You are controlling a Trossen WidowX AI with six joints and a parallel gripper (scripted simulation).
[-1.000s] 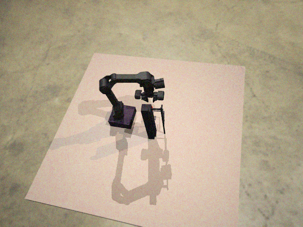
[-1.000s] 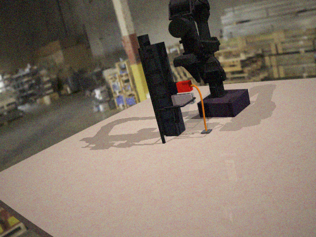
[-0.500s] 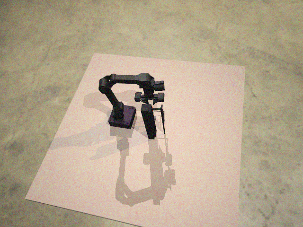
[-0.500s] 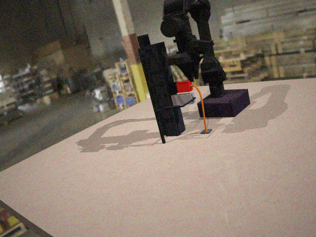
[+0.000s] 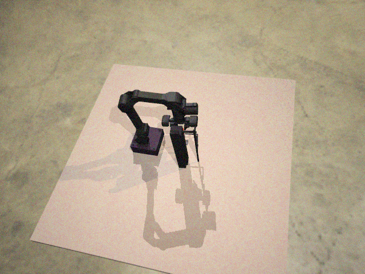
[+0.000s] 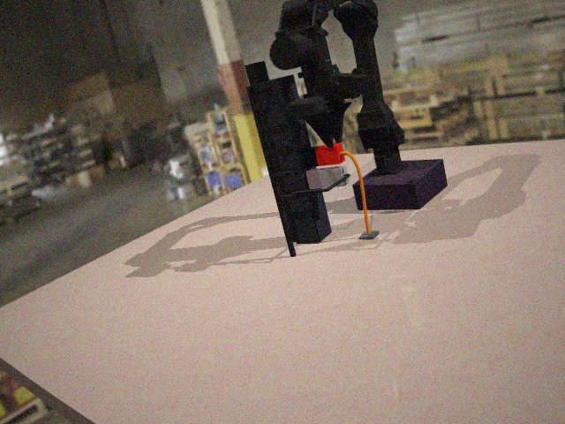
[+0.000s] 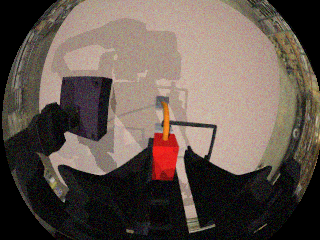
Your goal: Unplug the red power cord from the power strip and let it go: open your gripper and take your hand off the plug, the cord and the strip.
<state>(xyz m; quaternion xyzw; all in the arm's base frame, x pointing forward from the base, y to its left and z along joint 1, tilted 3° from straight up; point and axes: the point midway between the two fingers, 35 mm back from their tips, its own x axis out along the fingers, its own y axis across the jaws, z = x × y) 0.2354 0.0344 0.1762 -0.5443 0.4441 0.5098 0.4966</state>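
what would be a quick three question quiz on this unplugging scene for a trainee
1. True or false: the red plug is already out of the black power strip.
2. Where do the jaws stand? A) over the arm's base B) one on either side of the plug C) low on the mat, far from the strip
3. What colour is the cord that runs from the plug down to the mat?

Key: 1 false, the plug sits against the strip. 2 B. 3 orange.
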